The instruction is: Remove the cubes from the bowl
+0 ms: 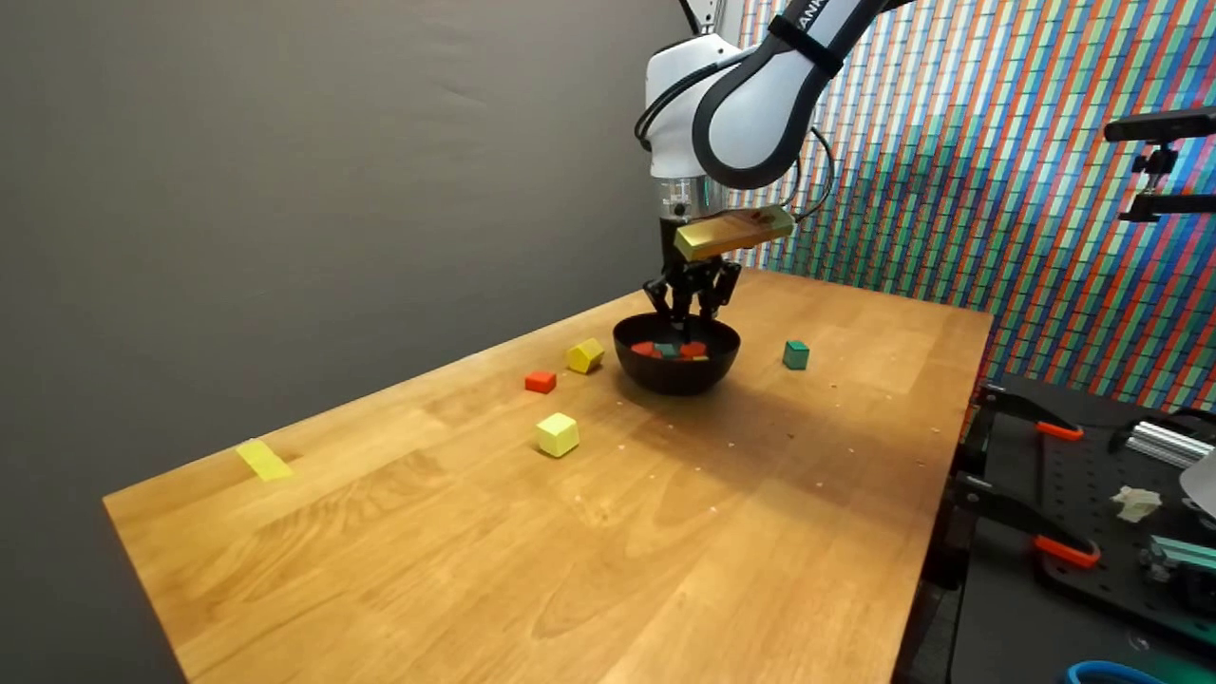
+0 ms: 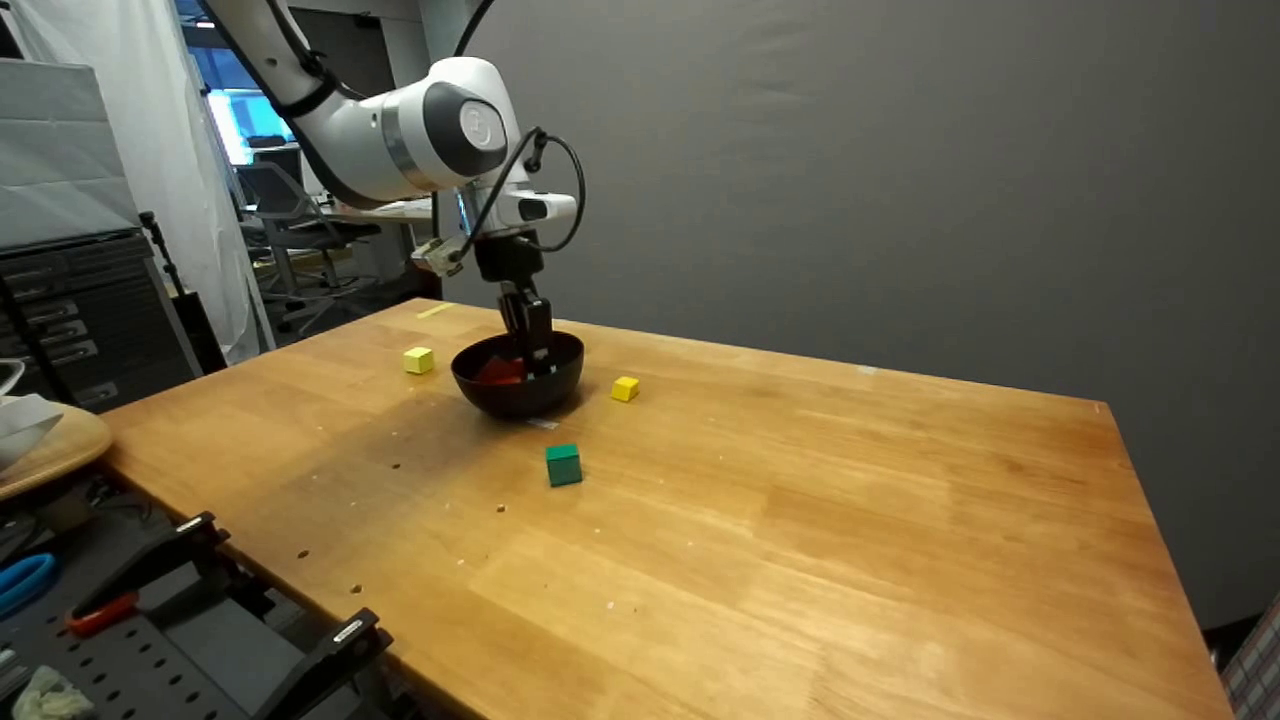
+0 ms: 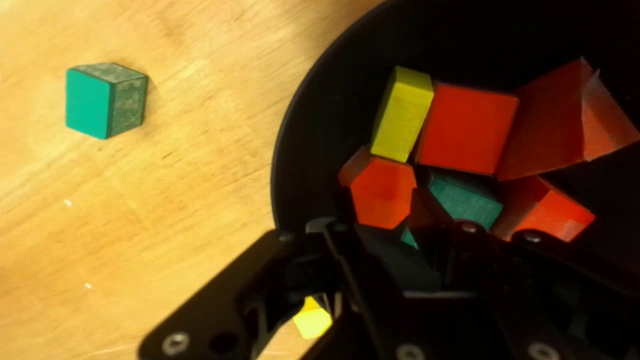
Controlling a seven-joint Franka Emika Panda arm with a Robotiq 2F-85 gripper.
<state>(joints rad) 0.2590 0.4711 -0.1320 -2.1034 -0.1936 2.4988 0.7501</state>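
In both exterior views the black bowl [image 1: 676, 378] sits upright on the wooden table, with my gripper [image 3: 384, 212] pointing down inside it. The wrist view shows a red cube [image 3: 382, 195] between my fingertips, one dark finger close on each side; whether they press on it cannot be seen. Around it in the bowl lie a yellow cube [image 3: 402, 115], a red cube [image 3: 467, 130], a green cube [image 3: 465, 202] and more red pieces, partly behind my fingers. Outside on the table are a green cube [image 1: 796, 355], two yellow cubes [image 1: 585, 355] [image 1: 558, 434] and a red cube [image 1: 541, 382].
A flat yellow strip [image 1: 264, 460] is stuck near the table's far corner. Grey wall backs the long table edge. Black clamps with orange tips [image 1: 1031, 522] hold onto the opposite edge, beside a perforated black board. A camera mount [image 1: 1157, 161] stands past the table.
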